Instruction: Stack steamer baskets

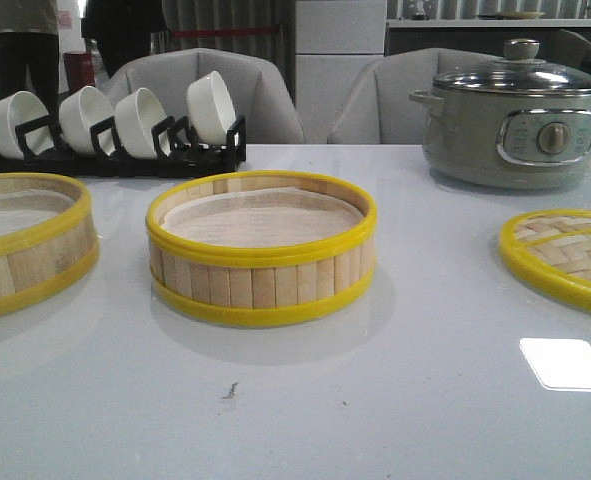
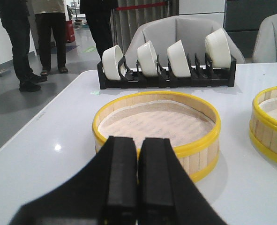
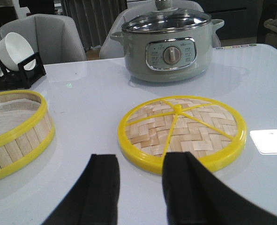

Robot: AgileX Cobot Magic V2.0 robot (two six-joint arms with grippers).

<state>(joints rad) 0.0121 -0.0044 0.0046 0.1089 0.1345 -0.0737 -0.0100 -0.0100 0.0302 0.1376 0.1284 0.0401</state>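
Note:
Two steamer baskets with bamboo-slat walls, yellow rims and pale liners stand apart on the white table: one in the middle [image 1: 260, 250] and one at the left edge [image 1: 25, 250]. Neither gripper shows in the front view. In the left wrist view my left gripper [image 2: 138, 139] is shut and empty, well above the table just in front of the left basket [image 2: 157, 124]; the middle basket [image 2: 272, 124] is beside it. In the right wrist view my right gripper [image 3: 143, 157] is open and empty, near the rim of the flat woven lid [image 3: 183, 129]; the middle basket [image 3: 16, 131] lies to one side.
The woven yellow-rimmed lid [image 1: 565, 255] lies flat at the right. A grey electric pot with a glass lid [image 1: 515, 120] stands at the back right. A black rack of white bowls [image 1: 115, 130] stands at the back left. People stand beyond the table.

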